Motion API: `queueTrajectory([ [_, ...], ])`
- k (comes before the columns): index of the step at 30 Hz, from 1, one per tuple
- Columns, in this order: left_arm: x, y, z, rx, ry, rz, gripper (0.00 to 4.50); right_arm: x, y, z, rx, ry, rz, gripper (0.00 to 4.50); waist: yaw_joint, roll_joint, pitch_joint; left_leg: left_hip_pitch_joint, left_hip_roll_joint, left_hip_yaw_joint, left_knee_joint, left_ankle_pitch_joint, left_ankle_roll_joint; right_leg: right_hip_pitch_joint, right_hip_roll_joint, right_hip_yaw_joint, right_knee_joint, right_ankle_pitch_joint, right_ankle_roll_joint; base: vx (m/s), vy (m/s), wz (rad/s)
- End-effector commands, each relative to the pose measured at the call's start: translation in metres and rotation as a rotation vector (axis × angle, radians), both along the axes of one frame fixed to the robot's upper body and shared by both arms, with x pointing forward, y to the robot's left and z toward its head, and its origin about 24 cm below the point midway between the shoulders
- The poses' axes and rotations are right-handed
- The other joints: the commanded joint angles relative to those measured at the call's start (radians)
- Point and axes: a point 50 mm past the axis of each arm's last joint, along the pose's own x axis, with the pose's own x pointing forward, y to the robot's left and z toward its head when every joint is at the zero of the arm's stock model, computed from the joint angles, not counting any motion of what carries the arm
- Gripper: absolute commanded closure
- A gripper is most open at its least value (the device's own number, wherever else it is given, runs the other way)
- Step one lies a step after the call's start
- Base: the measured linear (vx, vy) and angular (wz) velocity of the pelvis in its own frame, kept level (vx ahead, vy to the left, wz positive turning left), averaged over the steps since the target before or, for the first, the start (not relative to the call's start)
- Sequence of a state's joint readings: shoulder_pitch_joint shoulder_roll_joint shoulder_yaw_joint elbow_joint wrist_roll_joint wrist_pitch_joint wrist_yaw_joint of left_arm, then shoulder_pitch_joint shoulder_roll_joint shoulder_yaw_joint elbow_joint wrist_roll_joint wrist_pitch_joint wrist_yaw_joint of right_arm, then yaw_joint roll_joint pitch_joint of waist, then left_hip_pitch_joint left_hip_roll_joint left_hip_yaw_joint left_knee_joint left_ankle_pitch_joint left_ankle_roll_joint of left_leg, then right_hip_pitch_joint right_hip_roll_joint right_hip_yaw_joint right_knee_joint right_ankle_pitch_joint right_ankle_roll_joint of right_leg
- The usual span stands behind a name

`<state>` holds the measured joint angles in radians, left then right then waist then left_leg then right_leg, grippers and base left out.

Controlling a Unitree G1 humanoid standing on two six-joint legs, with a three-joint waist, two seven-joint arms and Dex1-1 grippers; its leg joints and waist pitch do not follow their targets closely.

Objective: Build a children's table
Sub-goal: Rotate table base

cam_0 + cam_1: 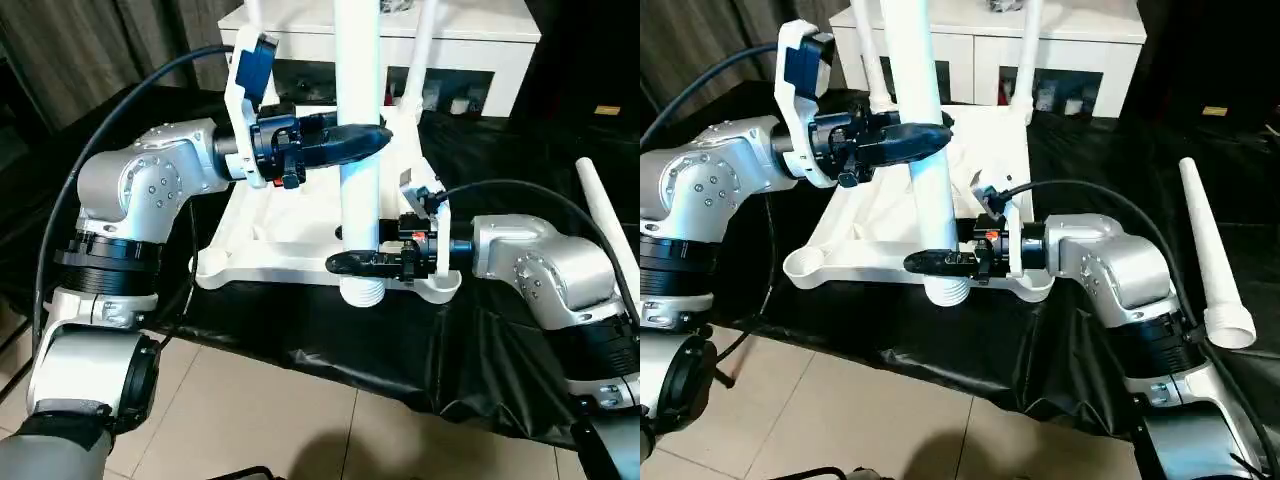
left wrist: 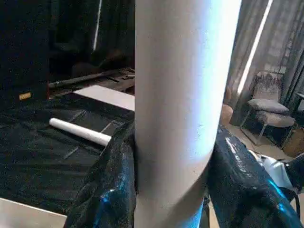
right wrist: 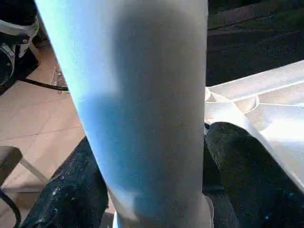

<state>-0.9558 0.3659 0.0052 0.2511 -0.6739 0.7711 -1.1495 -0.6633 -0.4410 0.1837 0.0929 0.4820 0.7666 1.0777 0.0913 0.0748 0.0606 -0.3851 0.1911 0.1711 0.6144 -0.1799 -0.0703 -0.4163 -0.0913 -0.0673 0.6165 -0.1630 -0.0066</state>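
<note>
The white tabletop (image 1: 275, 235) lies upside down on black cloth, ribs up, with two legs (image 1: 1025, 55) standing in its far corners. A third white leg (image 1: 358, 90) is upright at the near edge, and its threaded end (image 1: 362, 292) hangs just in front of the rim, left of the near right socket (image 1: 447, 285). My left gripper (image 1: 368, 140) is shut on this leg high up; in the left wrist view its fingers (image 2: 111, 190) press both sides. My right gripper (image 1: 342, 263) is around the leg just above the thread, fingers (image 3: 237, 166) on either side, open.
A loose white leg (image 1: 1210, 250) lies on the black cloth at the right. A white cabinet (image 1: 470, 45) with dark doors stands behind the tabletop. The cloth's front edge drops to a tiled floor (image 1: 260, 400). Black cables arc over both forearms.
</note>
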Motion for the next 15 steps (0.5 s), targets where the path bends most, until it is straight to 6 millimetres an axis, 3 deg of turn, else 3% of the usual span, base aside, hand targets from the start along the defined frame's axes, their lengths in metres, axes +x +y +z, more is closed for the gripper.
queueTrajectory([
  [1,-0.0035,-0.0016,0.0026,0.013,-0.015,-0.034,2.73,0.0041,-0.002,0.0103,0.013,-0.021,-0.013,1.22,0.004,-0.007,-0.086,0.011,0.018,-0.005,-0.062,-0.151,0.036,0.069,-0.037,0.031,-0.058,-0.156,-0.255,0.0,0.0,0.0],
  [7,-0.0028,-0.0024,0.0021,0.018,-0.017,-0.032,2.73,0.0029,0.0,0.0139,0.036,-0.025,0.006,1.22,0.005,-0.008,-0.086,0.011,0.017,-0.004,-0.061,-0.149,0.038,0.069,-0.038,0.031,-0.058,-0.155,-0.254,0.0,0.0,0.0],
  [8,-0.0024,-0.0027,0.0021,0.018,-0.017,-0.03,2.73,0.0027,-0.0001,0.0148,0.045,-0.028,0.009,1.22,0.006,0.0,-0.087,0.012,0.018,-0.005,-0.061,-0.15,0.036,0.068,-0.038,0.03,-0.057,-0.156,-0.255,0.0,0.0,0.0],
  [9,-0.0019,-0.0028,0.002,0.018,-0.019,-0.026,2.73,0.0024,-0.0002,0.0159,0.056,-0.026,0.011,1.06,0.004,-0.004,-0.086,0.011,0.018,-0.004,-0.061,-0.155,0.036,0.068,-0.037,0.031,-0.059,-0.156,-0.254,0.0,0.0,0.0],
  [15,-0.0001,-0.0023,0.0021,0.016,-0.02,-0.011,2.73,0.0013,0.0004,0.0176,0.069,-0.017,0.013,0.55,0.004,-0.004,-0.087,0.011,0.017,-0.005,-0.061,-0.154,0.035,0.069,-0.037,0.03,-0.058,-0.148,-0.258,0.0,0.0,0.0],
])
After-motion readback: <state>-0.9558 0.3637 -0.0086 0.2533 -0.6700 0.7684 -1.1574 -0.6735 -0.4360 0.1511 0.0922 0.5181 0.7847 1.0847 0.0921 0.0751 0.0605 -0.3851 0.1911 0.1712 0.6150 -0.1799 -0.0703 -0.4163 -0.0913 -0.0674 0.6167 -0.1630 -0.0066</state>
